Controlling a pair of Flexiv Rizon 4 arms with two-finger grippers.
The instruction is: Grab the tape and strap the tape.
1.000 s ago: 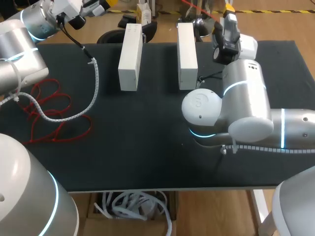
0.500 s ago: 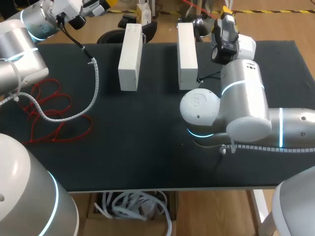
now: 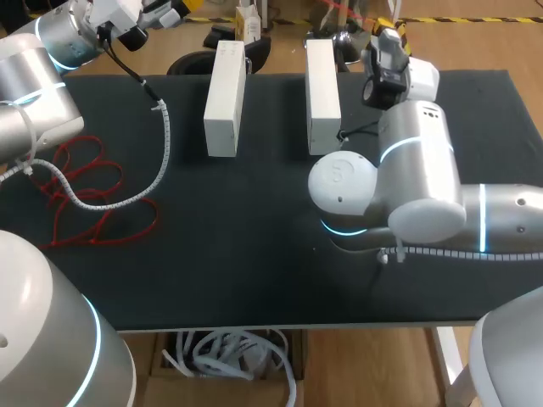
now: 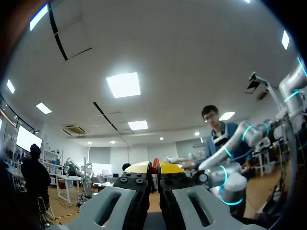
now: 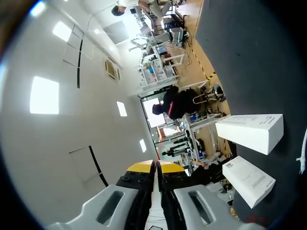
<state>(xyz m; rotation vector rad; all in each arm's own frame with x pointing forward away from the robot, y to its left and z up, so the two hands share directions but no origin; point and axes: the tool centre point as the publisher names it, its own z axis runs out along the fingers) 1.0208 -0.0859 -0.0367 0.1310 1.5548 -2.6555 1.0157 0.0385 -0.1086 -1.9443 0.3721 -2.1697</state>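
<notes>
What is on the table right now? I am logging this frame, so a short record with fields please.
table: black top
white boxes: two, parallel, near the far edge, apart
red cord: loose loops at the table's left side, one end held up in the left gripper
left end effector: shut, off the far left corner
right end effector: shut, by the far edge, right of the boxes

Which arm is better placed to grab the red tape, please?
The left arm already holds the red tape; the right gripper is closing at the tape's raised stretch, past both white boxes.
</notes>
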